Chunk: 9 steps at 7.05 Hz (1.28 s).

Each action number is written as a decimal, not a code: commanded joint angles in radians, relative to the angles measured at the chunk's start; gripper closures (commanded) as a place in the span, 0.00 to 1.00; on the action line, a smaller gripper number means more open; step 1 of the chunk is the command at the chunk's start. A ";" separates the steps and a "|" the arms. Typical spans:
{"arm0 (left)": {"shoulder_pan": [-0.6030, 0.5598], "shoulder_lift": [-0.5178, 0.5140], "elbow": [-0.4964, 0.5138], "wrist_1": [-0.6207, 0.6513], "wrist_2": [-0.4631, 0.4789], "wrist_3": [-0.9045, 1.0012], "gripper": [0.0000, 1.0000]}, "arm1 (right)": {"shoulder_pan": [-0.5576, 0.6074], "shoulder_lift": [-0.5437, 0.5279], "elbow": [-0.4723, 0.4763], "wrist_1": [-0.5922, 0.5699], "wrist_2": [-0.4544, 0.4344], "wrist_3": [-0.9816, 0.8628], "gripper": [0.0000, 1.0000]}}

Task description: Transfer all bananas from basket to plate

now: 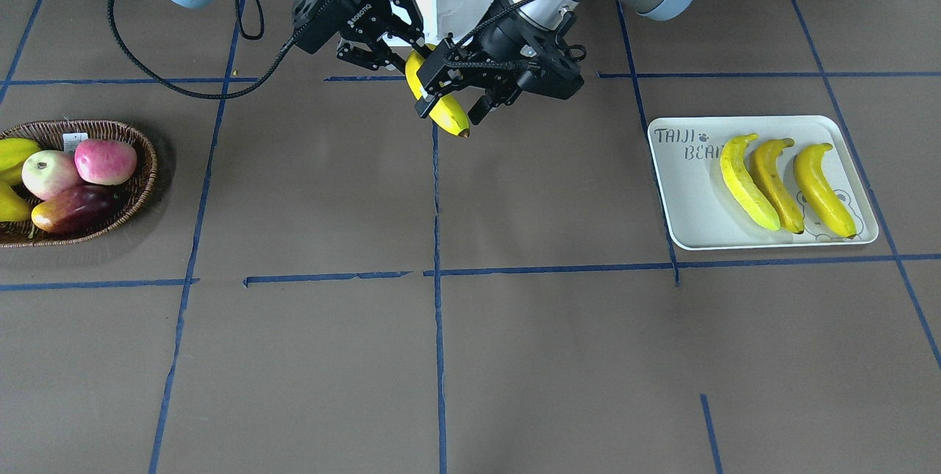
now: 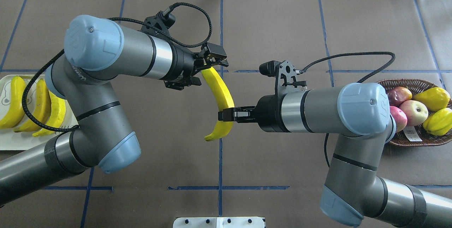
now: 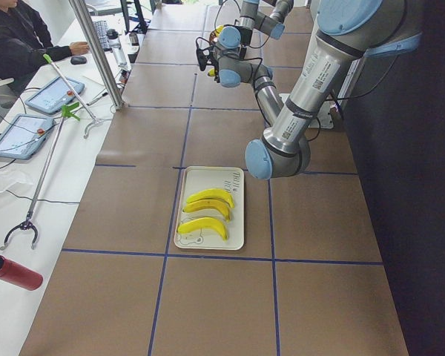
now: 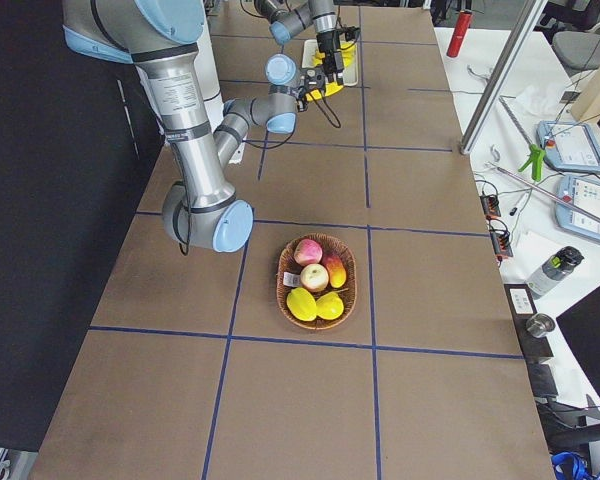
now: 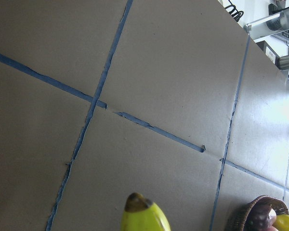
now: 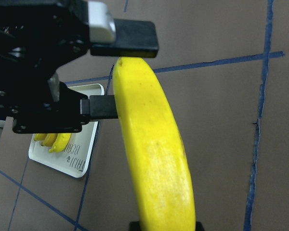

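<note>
Hanging in mid-air at centre frame in the overhead view, a yellow banana point(image 2: 220, 93) bridges a hand-over. The right gripper point(image 2: 226, 115) is clamped across its lower half. The left gripper point(image 2: 209, 69) straddles its upper end, jaws set either side; they are wide open and do not press on the skin. Three bananas point(image 1: 772, 184) lie side by side on the white plate point(image 1: 684, 202) at the right of the front-facing view. The wicker basket point(image 1: 145, 165), at far left, holds apples point(image 1: 105, 160) and a mango point(image 1: 73, 209).
</note>
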 commanded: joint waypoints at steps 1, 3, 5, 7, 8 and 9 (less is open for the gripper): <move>0.040 -0.003 0.005 -0.003 0.000 -0.001 0.03 | -0.002 0.001 0.003 0.000 -0.001 0.000 0.97; 0.042 -0.004 -0.010 -0.005 0.000 -0.050 0.37 | -0.003 0.001 0.003 0.000 -0.001 0.000 0.97; 0.037 0.003 -0.019 -0.006 -0.006 -0.084 1.00 | -0.003 -0.002 0.009 0.000 0.002 0.002 0.15; 0.031 0.013 -0.030 -0.006 -0.008 -0.084 1.00 | 0.002 -0.011 0.038 0.000 0.000 0.002 0.00; 0.029 0.019 -0.042 -0.003 -0.008 -0.084 1.00 | 0.003 -0.012 0.061 0.000 0.004 0.002 0.00; 0.026 0.019 -0.043 0.003 -0.008 -0.084 1.00 | 0.006 -0.014 0.065 0.000 0.004 0.002 0.00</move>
